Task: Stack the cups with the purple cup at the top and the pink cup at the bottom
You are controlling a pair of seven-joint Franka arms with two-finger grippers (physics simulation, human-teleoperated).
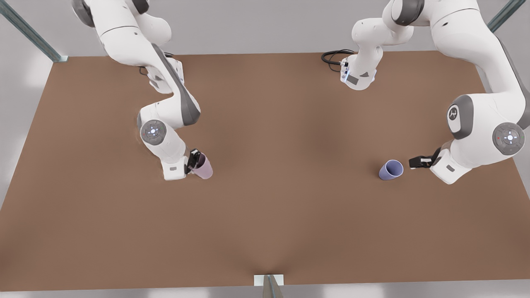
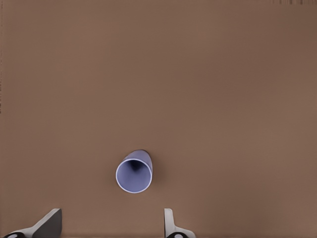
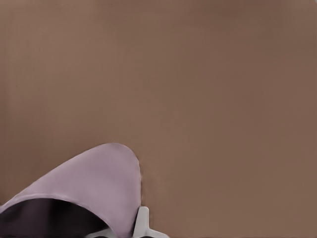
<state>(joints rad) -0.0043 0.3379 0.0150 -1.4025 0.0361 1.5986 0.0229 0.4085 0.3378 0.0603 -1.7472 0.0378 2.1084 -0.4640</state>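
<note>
My right gripper (image 1: 195,162) is clamped on the pink cup (image 1: 203,166), left of the middle of the tabletop (image 1: 273,198) in the front view. My left gripper (image 1: 414,162) stands spread wide, just beside the purple cup (image 1: 391,170), not touching it; that cup stands upright toward the tabletop's opposite side.
</note>
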